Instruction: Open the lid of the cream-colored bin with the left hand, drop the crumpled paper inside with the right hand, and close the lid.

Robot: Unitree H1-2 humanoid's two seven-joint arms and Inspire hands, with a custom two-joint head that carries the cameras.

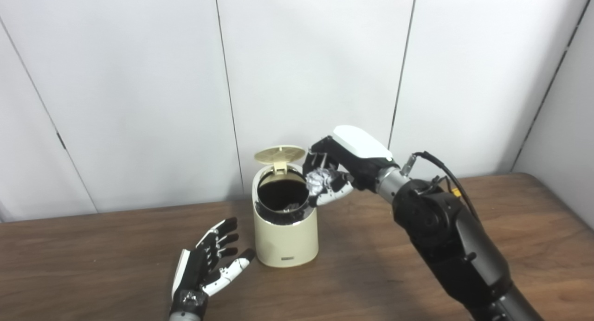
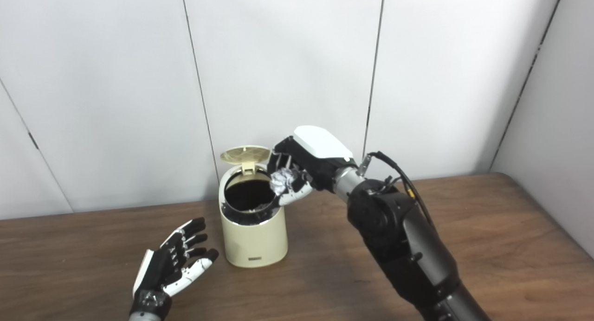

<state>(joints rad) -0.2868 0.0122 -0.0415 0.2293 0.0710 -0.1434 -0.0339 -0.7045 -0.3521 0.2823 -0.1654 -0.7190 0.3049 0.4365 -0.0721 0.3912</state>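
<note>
small dark label low on bin (image 1: 288,258) front, unreadable.

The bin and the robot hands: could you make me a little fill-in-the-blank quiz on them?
1. The lid of the cream-colored bin stands ____.
2. The right robot hand holds the crumpled ____ at the bin's rim.
3. The left robot hand, beside the bin, holds ____.
4. The bin stands on a ____ table.

Missing words: open; paper; nothing; wooden

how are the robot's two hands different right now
The right hand is shut on the crumpled paper; the left hand is open and holds nothing. The right is raised at the rim of the open bin; the left sits low over the table, left of the bin. Both are black with white parts.
</note>
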